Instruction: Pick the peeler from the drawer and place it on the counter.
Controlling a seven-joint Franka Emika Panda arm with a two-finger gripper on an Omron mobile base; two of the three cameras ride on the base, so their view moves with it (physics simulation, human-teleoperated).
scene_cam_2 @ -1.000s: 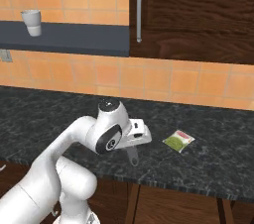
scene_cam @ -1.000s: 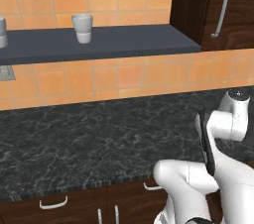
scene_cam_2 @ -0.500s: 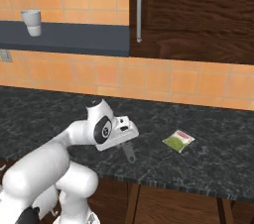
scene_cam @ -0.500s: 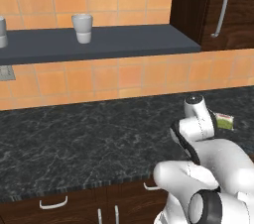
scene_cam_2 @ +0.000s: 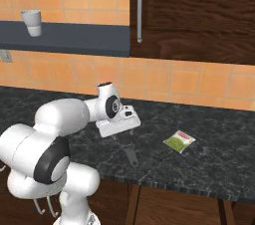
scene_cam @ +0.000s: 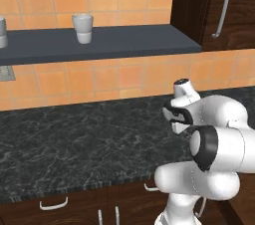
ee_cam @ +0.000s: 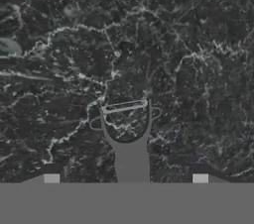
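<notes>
- Left base view: the white arm with dark joints is folded low over the long black marble counter with fine white veins. The hand is behind the arm's own links here, so from this side I cannot tell how the fingers stand. On the plain blue-grey wall shelf stands a small white cup; it has no part in the task.
- Right base view: the two-finger gripper hangs just above the small, thin, dark grey peeler, which lies flat on the counter, near its front edge. The green-and-white square packet lies apart, to the right. It looks to me that the peeler is already put down, so the step in hand is to release and go away. To do it well, the hand should rise straight up and not sweep sideways, otherwise a finger can drag the light tool toward the edge.
- Hand view: the peeler lies between the two small light grey finger tips, with its blade end pointing away from the camera. The fingers are spread wide, a clear gap on each side, and they hold nothing; I see no contact with the handle.
</notes>
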